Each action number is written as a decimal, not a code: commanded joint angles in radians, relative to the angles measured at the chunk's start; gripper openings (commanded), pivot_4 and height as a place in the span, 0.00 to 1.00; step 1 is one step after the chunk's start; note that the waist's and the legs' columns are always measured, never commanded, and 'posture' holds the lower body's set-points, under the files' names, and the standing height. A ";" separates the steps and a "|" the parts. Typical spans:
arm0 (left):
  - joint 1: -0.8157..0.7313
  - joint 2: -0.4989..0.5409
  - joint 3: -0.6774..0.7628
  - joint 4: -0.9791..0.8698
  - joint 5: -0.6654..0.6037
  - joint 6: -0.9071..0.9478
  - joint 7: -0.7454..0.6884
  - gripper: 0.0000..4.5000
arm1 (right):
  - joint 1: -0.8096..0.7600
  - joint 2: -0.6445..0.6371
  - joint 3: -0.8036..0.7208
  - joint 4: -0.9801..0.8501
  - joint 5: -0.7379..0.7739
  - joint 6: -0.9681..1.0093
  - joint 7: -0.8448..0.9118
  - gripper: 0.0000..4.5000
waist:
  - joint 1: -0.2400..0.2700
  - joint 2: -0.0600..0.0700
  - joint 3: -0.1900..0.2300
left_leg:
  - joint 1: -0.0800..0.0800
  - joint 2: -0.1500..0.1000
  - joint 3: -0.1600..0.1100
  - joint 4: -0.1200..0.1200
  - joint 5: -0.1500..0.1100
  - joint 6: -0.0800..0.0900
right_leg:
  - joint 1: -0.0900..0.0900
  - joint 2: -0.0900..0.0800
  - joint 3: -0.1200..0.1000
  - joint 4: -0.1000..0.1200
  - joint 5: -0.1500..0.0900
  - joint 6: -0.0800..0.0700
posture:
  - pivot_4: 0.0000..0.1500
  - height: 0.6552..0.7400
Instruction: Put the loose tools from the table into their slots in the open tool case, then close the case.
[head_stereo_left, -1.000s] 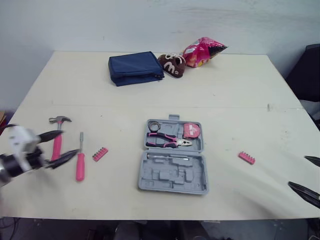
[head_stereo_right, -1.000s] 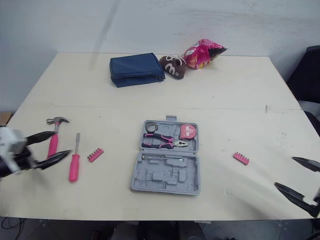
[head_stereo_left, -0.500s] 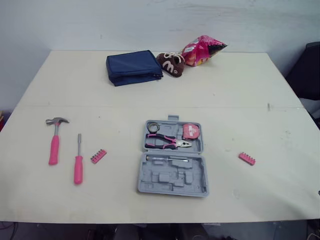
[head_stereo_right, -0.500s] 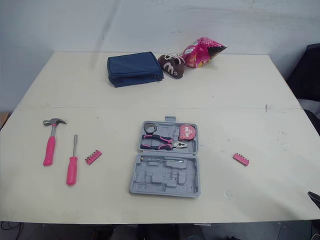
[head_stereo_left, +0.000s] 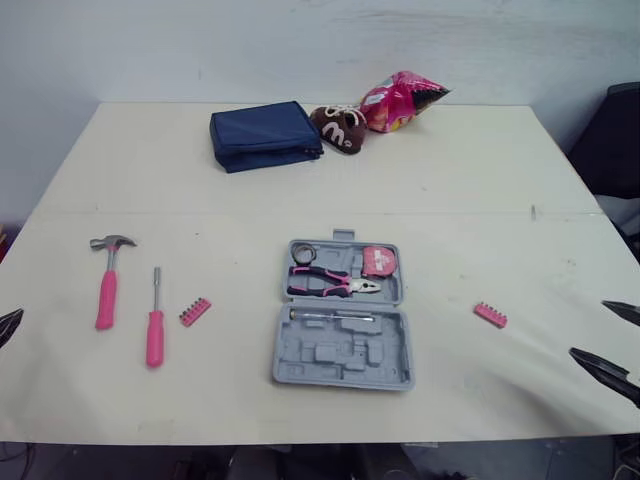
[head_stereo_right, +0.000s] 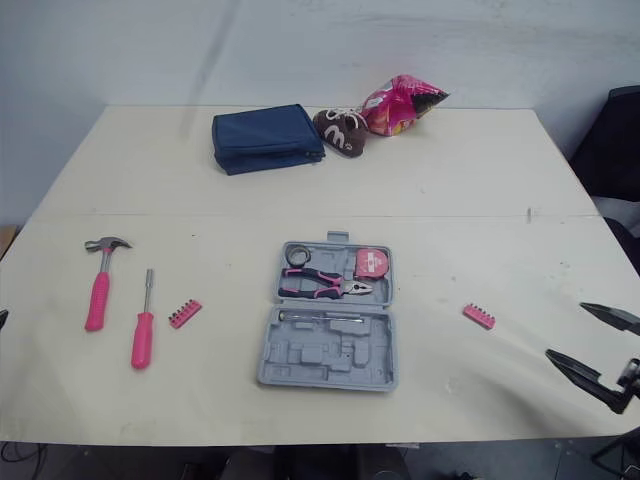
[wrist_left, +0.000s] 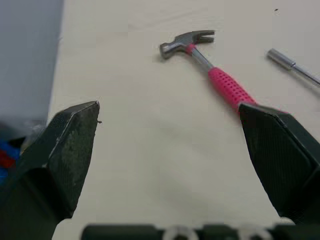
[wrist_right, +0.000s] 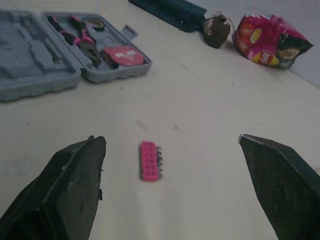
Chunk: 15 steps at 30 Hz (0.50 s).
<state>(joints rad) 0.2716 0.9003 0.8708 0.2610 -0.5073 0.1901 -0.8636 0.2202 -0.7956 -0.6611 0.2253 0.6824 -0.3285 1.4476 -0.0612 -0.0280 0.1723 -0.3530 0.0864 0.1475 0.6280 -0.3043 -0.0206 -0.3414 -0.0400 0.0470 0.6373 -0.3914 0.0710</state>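
Right gripper (head_stereo_right: 566, 330) hovers with its fingers spread wide over the table's (head_stereo_left: 480, 180) near right edge, just short of a pink bit holder (head_stereo_left: 490, 315). Left gripper (wrist_left: 170, 106) is also spread, near the hammer (head_stereo_left: 106, 290) on the left. A screwdriver (head_stereo_left: 155, 330) and a second bit holder (head_stereo_left: 195, 311) lie beside the hammer. The grey tool case (head_stereo_left: 345, 350) sits open mid-table, with pliers (head_stereo_left: 335, 283) and a tape measure (head_stereo_left: 378, 262) in it. Nothing lies between either gripper and its nearest tool. A navy pouch (head_stereo_left: 265, 135), a brown soft toy (head_stereo_left: 340, 127) and a snack bag (head_stereo_left: 400, 100) sit along the far edge.

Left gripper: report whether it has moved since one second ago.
Yes. The left gripper has come back in rightward, toward the pink-handled steel hammer.
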 joint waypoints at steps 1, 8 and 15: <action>-0.008 -0.011 -0.056 -0.207 -0.044 0.291 0.167 1.00 | -0.006 0.036 0.057 -0.242 0.086 0.103 -0.069 1.00 | 0.000 0.000 0.000 | 0.000 0.000 0.000 0.000 0.000 0.000 | 0.000 0.000 0.000 0.000 0.000 0.001 | 1.00 1.00; -0.230 -0.020 -0.190 -0.365 -0.044 0.697 0.461 1.00 | -0.037 0.104 0.162 -0.502 0.123 0.192 -0.158 1.00 | 0.013 -0.002 0.002 | -0.001 -0.001 -0.002 0.004 0.002 0.000 | 0.000 0.000 0.000 0.003 0.000 0.003 | 1.00 1.00; -0.497 -0.058 -0.351 -0.281 0.018 0.876 0.619 1.00 | -0.063 0.127 0.202 -0.556 0.105 0.209 -0.180 1.00 | 0.019 -0.006 0.004 | -0.001 -0.003 -0.001 0.004 0.006 -0.005 | -0.001 0.000 0.000 0.005 0.001 0.004 | 1.00 1.00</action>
<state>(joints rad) -0.2012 0.8352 0.5321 -0.0400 -0.5214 1.0604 -0.2752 0.1628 -0.6701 -0.4529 -0.2915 0.7773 -0.1209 1.2758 -0.0418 -0.0337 0.1761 -0.3542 0.0838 0.1461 0.6323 -0.2978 -0.0261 -0.3423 -0.0396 0.0473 0.6426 -0.3904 0.0754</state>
